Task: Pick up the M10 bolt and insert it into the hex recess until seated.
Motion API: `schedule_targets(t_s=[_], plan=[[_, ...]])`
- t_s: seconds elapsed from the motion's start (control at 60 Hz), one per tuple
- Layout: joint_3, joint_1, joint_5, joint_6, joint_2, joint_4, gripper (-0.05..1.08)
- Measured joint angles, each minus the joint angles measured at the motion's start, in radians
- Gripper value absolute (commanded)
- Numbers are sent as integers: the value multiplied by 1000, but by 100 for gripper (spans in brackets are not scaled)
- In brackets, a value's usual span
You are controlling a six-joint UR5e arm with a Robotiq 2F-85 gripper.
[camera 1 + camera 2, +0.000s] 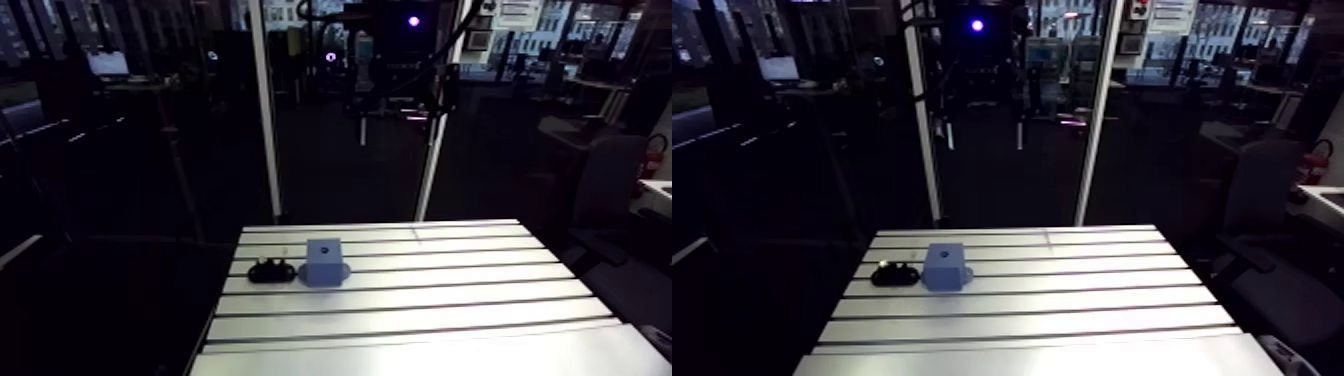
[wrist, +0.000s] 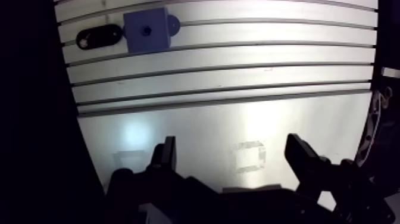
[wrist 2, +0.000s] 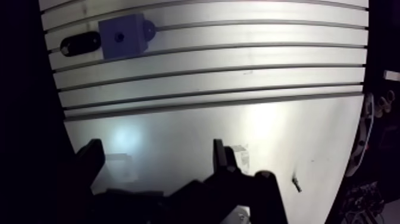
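Aluminium, slotted table (image 2: 238, 101) fills the wrist view. We see the gripper (image 2: 232, 150) with its two fingers spread wide and nothing between them, above bare metal. Well ahead of it stands a blue block (image 2: 146, 30) with a hole in its top. A black oblong piece (image 2: 98, 37), likely a holder for the bolt, lies just beside the block.

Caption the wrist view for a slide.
Open tool hovers over slotted table, blue block and black piece far ahead.

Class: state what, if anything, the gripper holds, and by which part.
Nothing. The black two-finger gripper is open and empty; the blue cube-shaped block and black oval object lie ahead of it.
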Motion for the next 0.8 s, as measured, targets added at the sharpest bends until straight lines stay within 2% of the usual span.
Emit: schedule_targets(t_s=[0.333,0.8], plan=[[26,39,3,0,40,-66,1],[28,48,3,2,47,-79,1]])
